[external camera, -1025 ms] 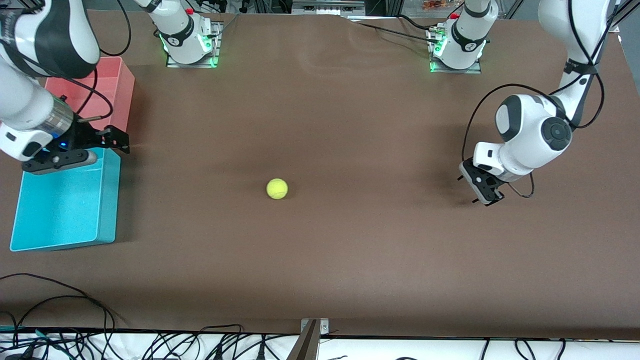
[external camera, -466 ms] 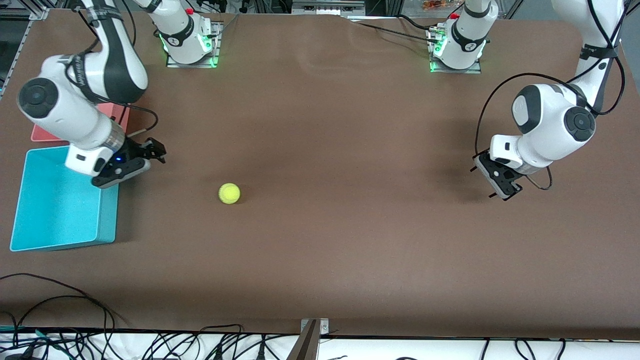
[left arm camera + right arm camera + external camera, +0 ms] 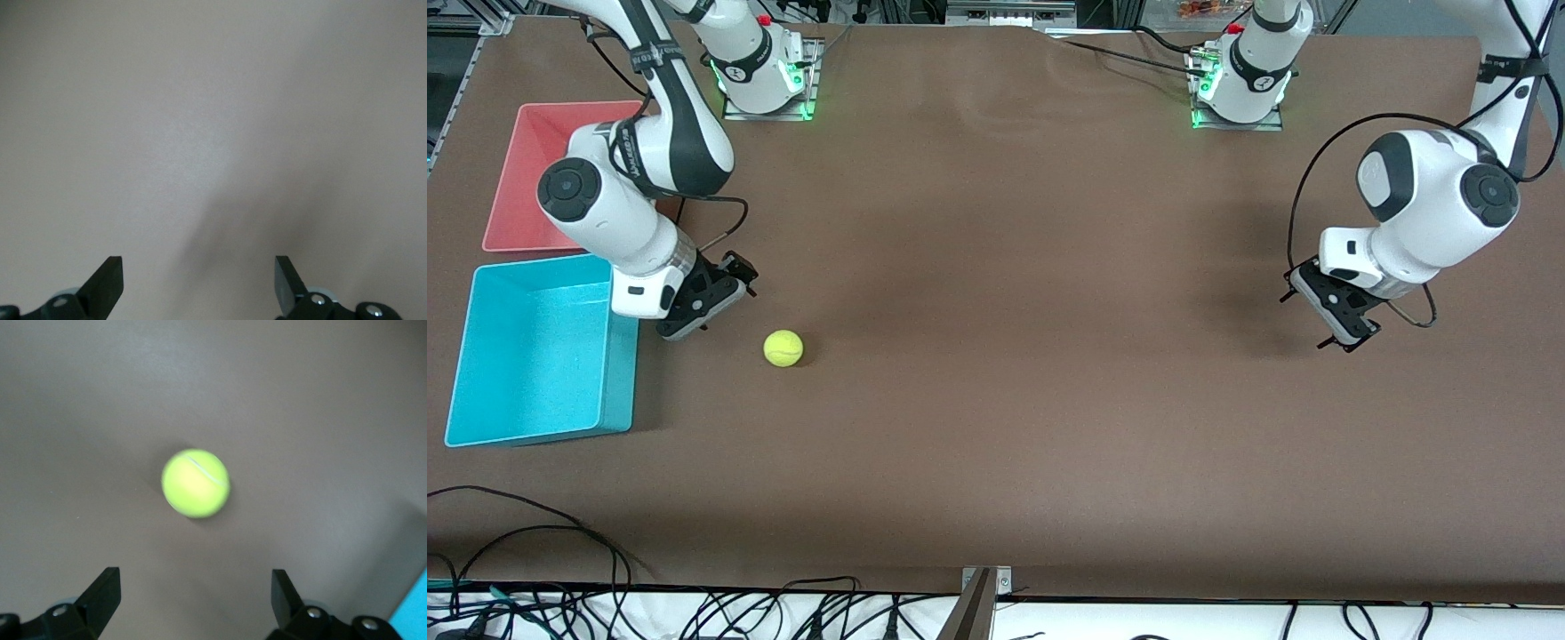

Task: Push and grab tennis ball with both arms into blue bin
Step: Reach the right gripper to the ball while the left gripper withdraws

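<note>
Both grippers' fingers gape empty; only the right wrist view shows the tennis ball (image 3: 196,483).

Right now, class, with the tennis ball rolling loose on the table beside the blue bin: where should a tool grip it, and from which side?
Grip the tennis ball across its middle, coming from above. It is round and rolls free on the table, so a sideways touch would likely deflect it. The right tool, open and closest, suits best; the ball is ahead of its fingers in the right wrist view.

Brown table (image 3: 1049,267) — black cables (image 3: 534,569) along its edge.
</note>
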`<state>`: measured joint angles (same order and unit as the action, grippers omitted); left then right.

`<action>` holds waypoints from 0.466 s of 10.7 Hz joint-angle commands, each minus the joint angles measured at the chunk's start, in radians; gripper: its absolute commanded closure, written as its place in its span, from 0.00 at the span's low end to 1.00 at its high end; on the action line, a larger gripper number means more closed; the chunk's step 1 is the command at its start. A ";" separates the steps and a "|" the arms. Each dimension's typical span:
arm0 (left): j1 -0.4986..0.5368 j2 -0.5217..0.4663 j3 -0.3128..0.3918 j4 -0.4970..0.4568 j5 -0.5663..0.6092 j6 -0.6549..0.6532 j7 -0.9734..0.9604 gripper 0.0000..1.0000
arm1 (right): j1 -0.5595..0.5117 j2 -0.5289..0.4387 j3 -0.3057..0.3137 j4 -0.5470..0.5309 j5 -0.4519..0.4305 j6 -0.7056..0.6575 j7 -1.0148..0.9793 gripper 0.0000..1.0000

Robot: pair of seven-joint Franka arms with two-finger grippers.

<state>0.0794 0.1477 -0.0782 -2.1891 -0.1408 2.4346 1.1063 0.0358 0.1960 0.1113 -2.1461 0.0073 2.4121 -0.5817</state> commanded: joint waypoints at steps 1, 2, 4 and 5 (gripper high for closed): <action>0.003 -0.086 0.046 -0.008 0.026 -0.075 -0.072 0.00 | -0.008 0.126 -0.002 0.073 0.088 0.059 -0.138 0.00; 0.002 -0.098 0.051 0.014 0.026 -0.133 -0.100 0.00 | -0.008 0.152 -0.002 0.086 0.085 0.067 -0.141 0.00; 0.003 -0.103 0.054 0.057 0.035 -0.209 -0.127 0.00 | -0.010 0.187 -0.027 0.101 0.079 0.096 -0.260 0.00; 0.003 -0.118 0.054 0.077 0.077 -0.244 -0.170 0.00 | -0.010 0.213 -0.054 0.103 0.083 0.129 -0.303 0.00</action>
<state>0.0810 0.0594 -0.0220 -2.1536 -0.1386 2.2707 1.0211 0.0307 0.3546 0.0986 -2.0785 0.0694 2.4974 -0.7645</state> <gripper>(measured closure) 0.000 0.000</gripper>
